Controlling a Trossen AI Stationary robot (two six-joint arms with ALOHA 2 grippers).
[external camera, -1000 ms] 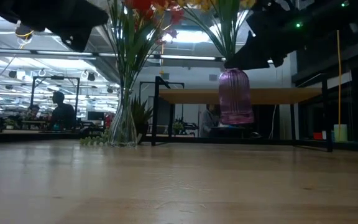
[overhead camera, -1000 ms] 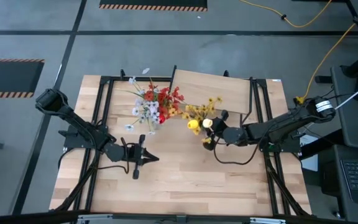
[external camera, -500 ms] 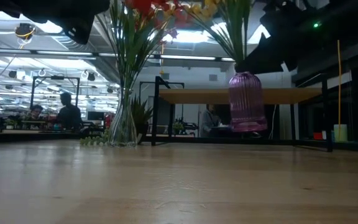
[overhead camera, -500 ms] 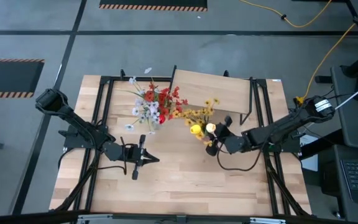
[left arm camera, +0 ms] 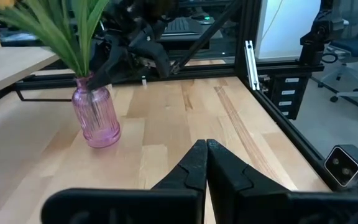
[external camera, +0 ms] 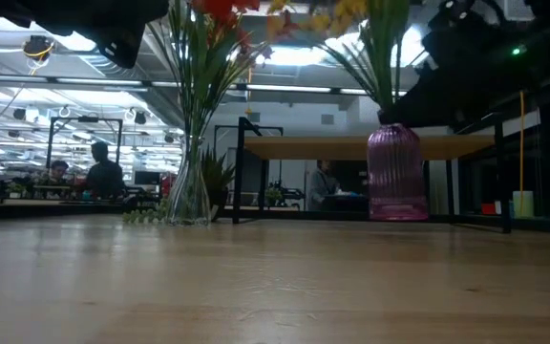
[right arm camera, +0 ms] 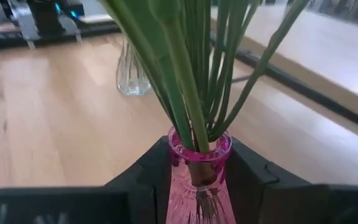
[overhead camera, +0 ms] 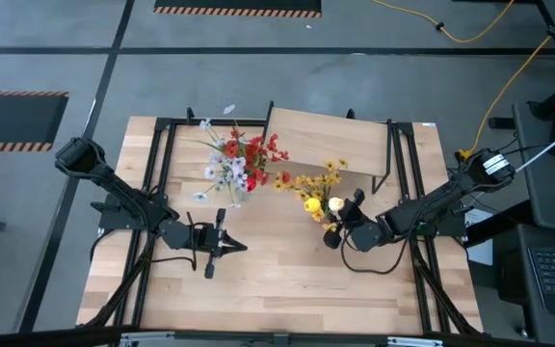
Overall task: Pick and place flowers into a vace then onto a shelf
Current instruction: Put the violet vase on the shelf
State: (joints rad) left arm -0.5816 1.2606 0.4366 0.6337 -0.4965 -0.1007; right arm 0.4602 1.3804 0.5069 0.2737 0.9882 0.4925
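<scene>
Since a second ago, my right end effector [overhead camera: 343,227] carried the pink vase [overhead camera: 333,229] of yellow flowers [overhead camera: 316,183] toward the desk's [overhead camera: 277,280] right side. Low down, I see the vase [external camera: 396,173] before the shelf [external camera: 351,147]. My left end effector [left arm camera: 206,163] is clenched, empty. My right end effector's fingers [right arm camera: 248,177] grasp the vase neck [right arm camera: 200,155].

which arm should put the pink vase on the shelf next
Right. The right gripper already clasps the pink vase at its neck, beside the shelf. The left gripper is shut, empty and farther away.
</scene>
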